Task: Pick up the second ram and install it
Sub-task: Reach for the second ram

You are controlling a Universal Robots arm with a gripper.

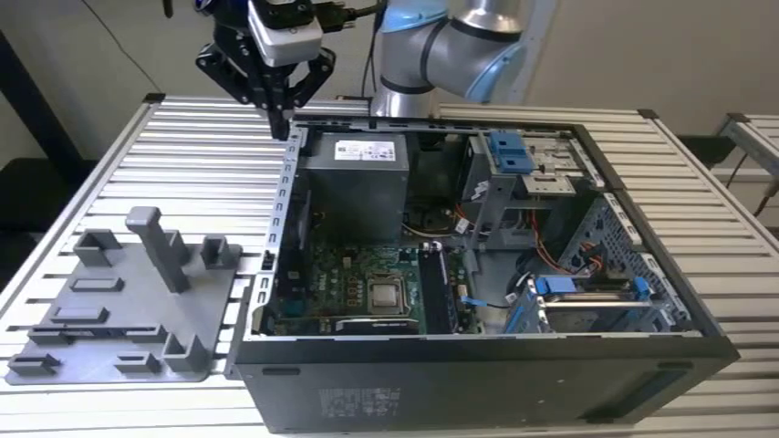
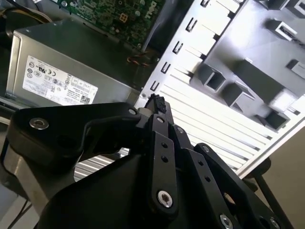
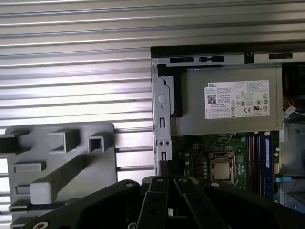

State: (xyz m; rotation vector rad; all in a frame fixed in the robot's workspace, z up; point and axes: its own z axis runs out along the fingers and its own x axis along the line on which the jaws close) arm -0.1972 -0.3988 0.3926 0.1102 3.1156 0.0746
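My gripper (image 1: 283, 128) hangs above the open computer case's (image 1: 287, 173) back corner on the exterior view's left, fingers pointing down. The black fingers meet at the tip in both wrist views (image 2: 155, 102) (image 3: 163, 168), and nothing shows between them. A thin dark strip (image 1: 98, 328) lies flat in a slot of the grey holder plate (image 1: 122, 301); it looks like the second ram, far from the gripper. Beside the processor (image 1: 387, 295), memory slots (image 3: 259, 162) hold upright sticks.
The grey power-supply box (image 1: 356, 182) fills the case's back left, right beside the gripper. Blue drive brackets (image 1: 512, 151) and cables crowd the exterior view's right of the case. A tall grey post rises from the holder plate. Ribbed metal table (image 1: 134, 164) surrounds everything.
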